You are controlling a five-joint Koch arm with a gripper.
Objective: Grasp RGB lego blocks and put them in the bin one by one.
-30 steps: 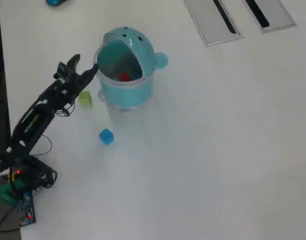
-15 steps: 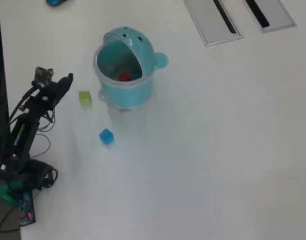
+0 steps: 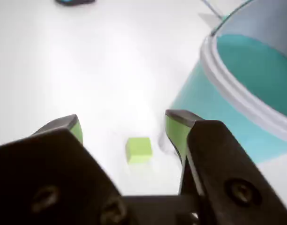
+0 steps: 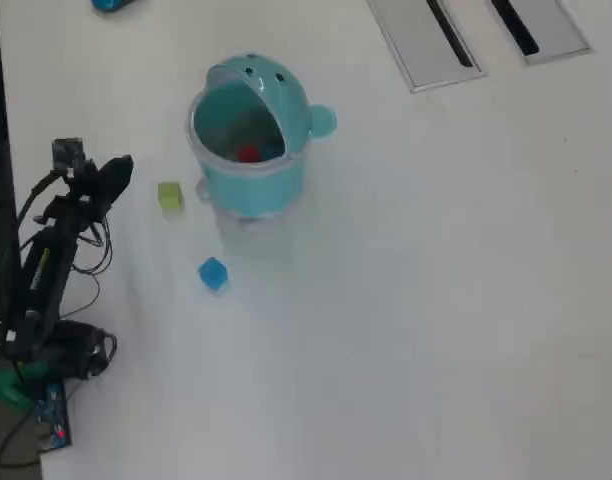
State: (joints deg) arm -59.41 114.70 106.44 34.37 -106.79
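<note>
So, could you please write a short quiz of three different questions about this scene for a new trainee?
1. True or false: the small red plastic block lies inside the teal whale-shaped plastic bin.
2. In the wrist view, which block shows between the open jaws of the end effector? A) small light blue plastic block B) small yellow-green plastic block C) red block
3. Fill in: in the overhead view, ___ blocks rest on the white table outside the bin.

Key: 1 true; 2 B; 3 two.
</note>
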